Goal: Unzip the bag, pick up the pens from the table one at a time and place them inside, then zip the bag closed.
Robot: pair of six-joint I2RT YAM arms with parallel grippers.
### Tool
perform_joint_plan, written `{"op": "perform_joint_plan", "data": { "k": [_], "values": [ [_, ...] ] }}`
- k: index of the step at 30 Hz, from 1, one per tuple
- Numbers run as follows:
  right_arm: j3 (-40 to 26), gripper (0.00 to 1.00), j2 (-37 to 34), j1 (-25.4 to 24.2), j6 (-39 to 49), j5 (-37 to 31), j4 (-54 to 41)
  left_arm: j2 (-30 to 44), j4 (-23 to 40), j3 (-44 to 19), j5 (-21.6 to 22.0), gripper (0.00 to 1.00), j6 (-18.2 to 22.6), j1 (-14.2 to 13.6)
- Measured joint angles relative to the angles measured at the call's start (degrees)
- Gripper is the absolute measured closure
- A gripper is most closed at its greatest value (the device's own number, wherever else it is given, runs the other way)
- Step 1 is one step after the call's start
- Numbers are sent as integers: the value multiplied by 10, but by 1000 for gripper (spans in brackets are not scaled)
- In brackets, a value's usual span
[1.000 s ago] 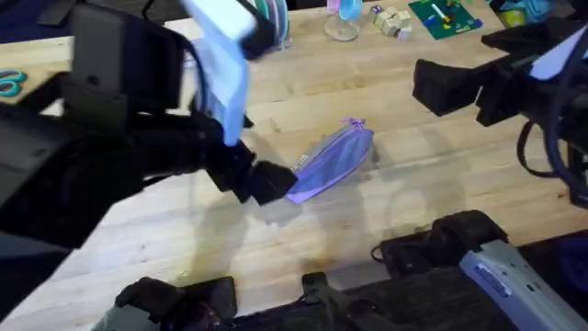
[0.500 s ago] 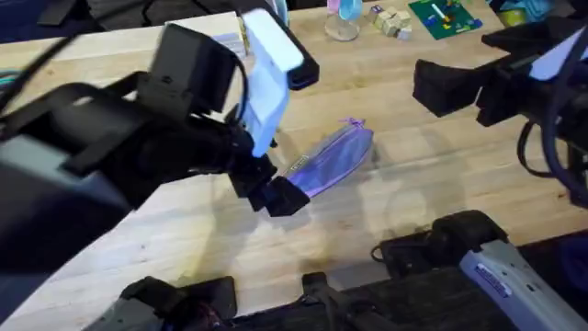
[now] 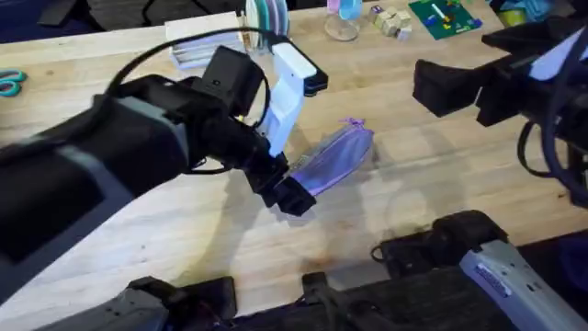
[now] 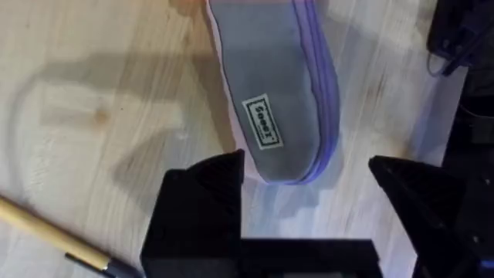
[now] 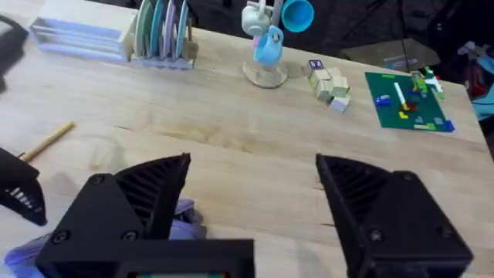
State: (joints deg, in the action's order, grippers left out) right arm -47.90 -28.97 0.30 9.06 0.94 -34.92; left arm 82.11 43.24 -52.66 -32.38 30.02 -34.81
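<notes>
The lavender bag lies slanted at mid table, zipper shut. In the left wrist view the bag shows a small label, and its near end sits between the black fingers of my left gripper, which is open. From overhead my left gripper hovers at the bag's lower left end. A yellow-tan pen lies on the wood beside it; the same pen shows in the right wrist view. My right gripper hangs open at the right, apart from the bag.
Along the far edge stand a plate rack, a clear box, a mug stand, wooden blocks and a green board. Teal scissors lie far left.
My left arm has swung right and dropped away from the camera, bringing its gripper to the bag's lower left end. The bag and right arm have not moved.
</notes>
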Motion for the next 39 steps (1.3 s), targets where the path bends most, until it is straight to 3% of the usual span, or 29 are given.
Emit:
{"op": "perform_joint_plan", "data": {
  "k": [7,14,31,37,39],
  "values": [
    [0,4,0,0,0,0,0,44,-4,0,-39,8,0,-1],
    [0,4,0,0,0,0,0,46,-36,0,-26,9,0,-1],
    [0,4,0,0,0,0,0,46,-36,0,-11,8,0,-1],
    [0,3,0,0,0,0,-1,46,-37,0,-7,397,0,-1],
    [0,3,0,0,0,0,-2,46,-37,0,-5,643,1,-1]
  ]
}}
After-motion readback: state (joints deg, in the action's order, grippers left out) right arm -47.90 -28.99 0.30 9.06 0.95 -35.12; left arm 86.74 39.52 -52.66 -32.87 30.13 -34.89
